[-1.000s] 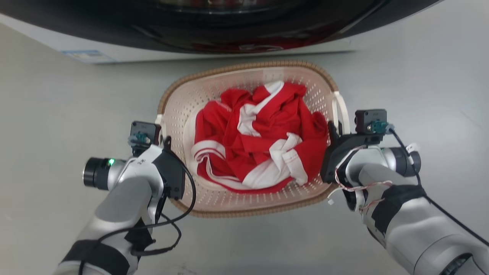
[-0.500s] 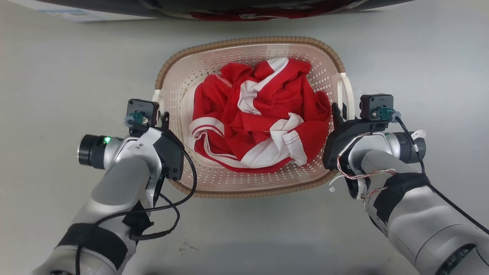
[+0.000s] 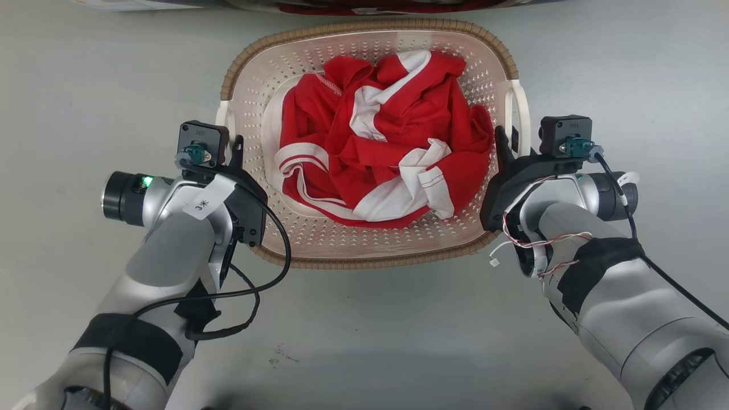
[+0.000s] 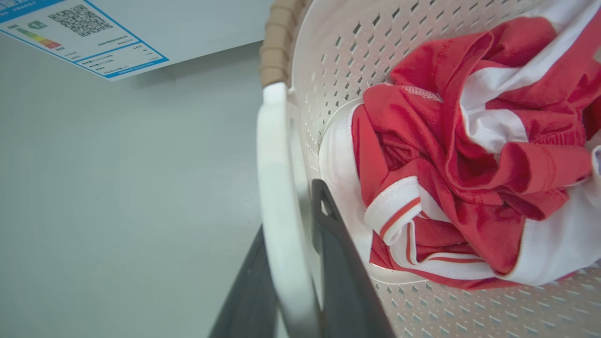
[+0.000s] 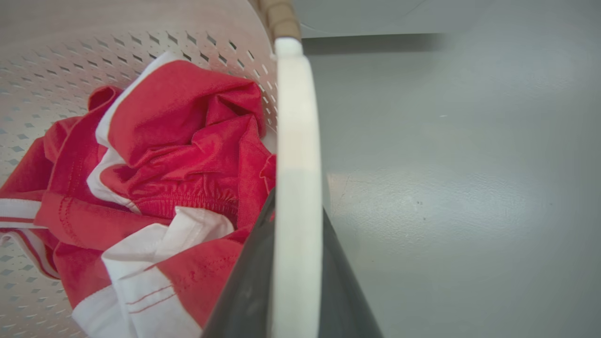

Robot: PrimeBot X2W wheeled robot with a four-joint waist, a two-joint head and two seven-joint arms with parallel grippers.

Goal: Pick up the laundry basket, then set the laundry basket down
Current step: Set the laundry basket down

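Head view, left to right: the left end effector (image 3: 233, 151) is narrowed onto the left loop handle (image 3: 223, 117) of the laundry basket (image 3: 364, 28). The left wrist view confirms this: the left end effector (image 4: 288, 211) has one dark finger on each side of the white handle (image 4: 274, 178), the outer finger over the floor (image 4: 117, 188) and the inner finger against the basket wall.

The laundry basket lies between the two end effectors, and its far rim extends ahead of both sets of fingertips. The red-and-white clothing (image 3: 381, 136) lies inboard of each end effector.

The right end effector (image 3: 507, 142) is likewise narrowed onto the right loop handle (image 3: 521, 114). In the right wrist view, the fingers of the right end effector (image 5: 296, 211) straddle that handle (image 5: 296, 117).

Step in hand: the grasp appears complete on both sides, so the procedure is judged to be past the grasping phase. It cannot be told whether the base is clear of the floor.

Next move: open both end effectors to let go of the handles. Then draw both end effectors away from the handles.

Count:
- laundry basket: one
- loop handles: two
- end effectors: two
- clothing: one bundle; the number of garments cannot be told
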